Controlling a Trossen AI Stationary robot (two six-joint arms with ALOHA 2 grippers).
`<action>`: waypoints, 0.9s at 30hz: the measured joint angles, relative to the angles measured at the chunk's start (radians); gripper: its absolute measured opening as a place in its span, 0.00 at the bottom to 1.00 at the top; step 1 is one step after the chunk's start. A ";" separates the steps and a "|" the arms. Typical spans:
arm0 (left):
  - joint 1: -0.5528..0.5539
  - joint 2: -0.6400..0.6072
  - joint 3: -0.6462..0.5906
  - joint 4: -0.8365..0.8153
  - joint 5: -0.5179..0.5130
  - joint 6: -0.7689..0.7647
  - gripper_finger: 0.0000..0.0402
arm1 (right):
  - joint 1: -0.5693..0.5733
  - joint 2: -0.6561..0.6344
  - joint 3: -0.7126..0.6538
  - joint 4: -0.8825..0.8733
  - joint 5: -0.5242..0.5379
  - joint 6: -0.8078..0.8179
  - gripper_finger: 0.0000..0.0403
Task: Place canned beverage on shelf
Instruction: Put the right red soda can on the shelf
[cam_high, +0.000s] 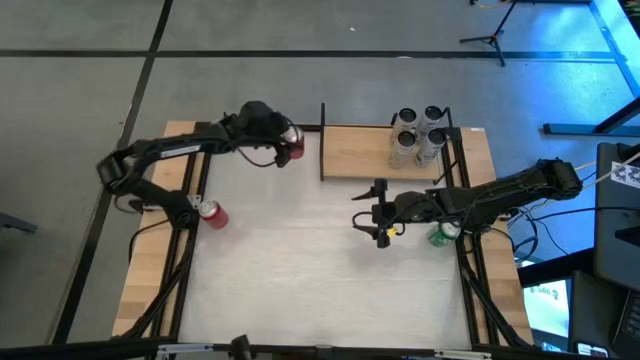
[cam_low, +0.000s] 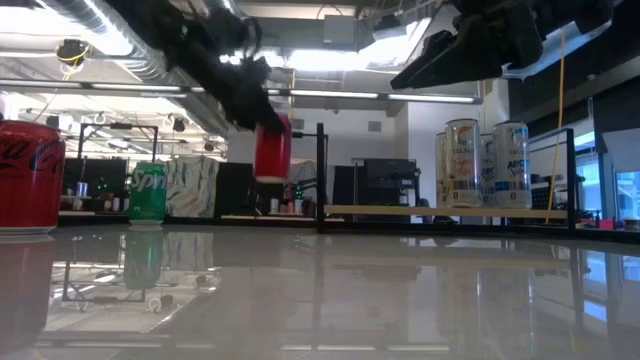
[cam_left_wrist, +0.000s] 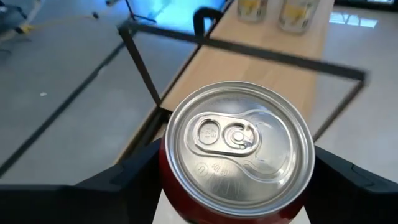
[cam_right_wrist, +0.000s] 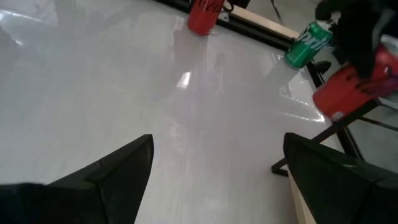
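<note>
Four pale cans (cam_high: 419, 134) grouped on shelf (cam_high: 355, 153). Two red cans: one clamped in left hand (cam_high: 291, 144), one Coca-Cola (cam_low: 29, 176) on tabletop (cam_high: 300, 270). Two green cans (cam_low: 146, 192). Right hand (cam_high: 381, 216) spread apart, empty.

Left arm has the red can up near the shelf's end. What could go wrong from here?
1. The red can hangs in the left gripper just outside the shelf, beside its black upright; carried across too low, it may clip the frame.
2. Four silver cans crowd the shelf's far end; set the can down well short of them.
</note>
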 joint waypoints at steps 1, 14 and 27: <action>-0.009 -0.027 0.000 -0.018 -0.013 -0.003 0.71 | 0.000 0.000 0.000 0.011 0.000 0.000 0.88; -0.117 -0.150 0.001 -0.023 -0.054 -0.135 0.72 | 0.052 -0.159 0.000 0.033 0.013 0.003 0.88; -0.251 -0.119 0.172 -0.054 -0.048 -0.184 0.72 | 0.158 -0.389 -0.046 -0.054 0.031 -0.002 0.88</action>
